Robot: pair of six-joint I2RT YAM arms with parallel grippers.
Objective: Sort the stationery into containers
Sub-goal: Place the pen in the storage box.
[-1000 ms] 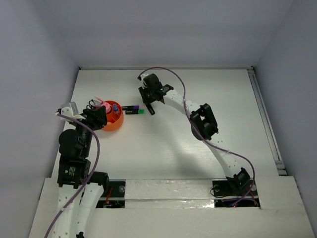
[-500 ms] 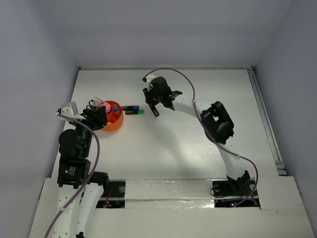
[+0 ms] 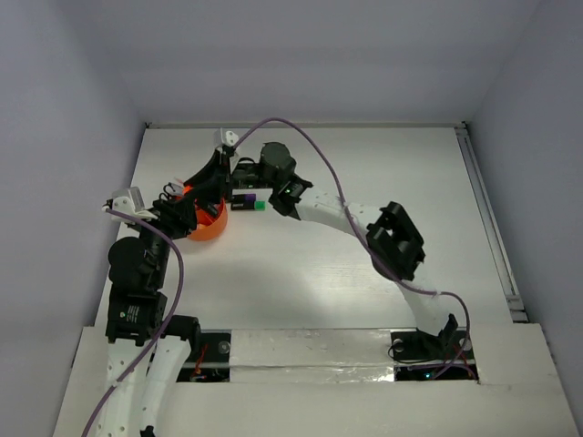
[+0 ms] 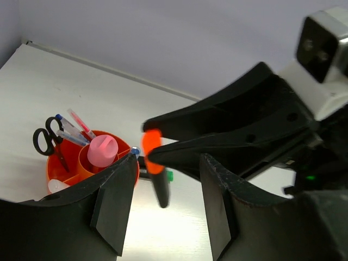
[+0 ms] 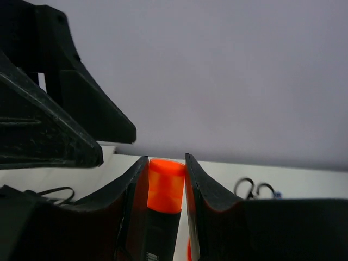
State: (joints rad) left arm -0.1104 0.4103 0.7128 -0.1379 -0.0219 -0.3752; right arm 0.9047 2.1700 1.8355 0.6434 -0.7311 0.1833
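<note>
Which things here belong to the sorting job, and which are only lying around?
Job: orange highlighter, orange holder, scissors, pink-capped bottle, two loose highlighters.
Not job: purple cable, metal rail at far right.

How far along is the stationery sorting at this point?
Done: scissors, thin pens and a pink-capped bottle stand in the orange holder. In hand: the right fingers clamp an orange highlighter near the holder. Left: a purple highlighter and a green highlighter lie on the table beside it.
</note>
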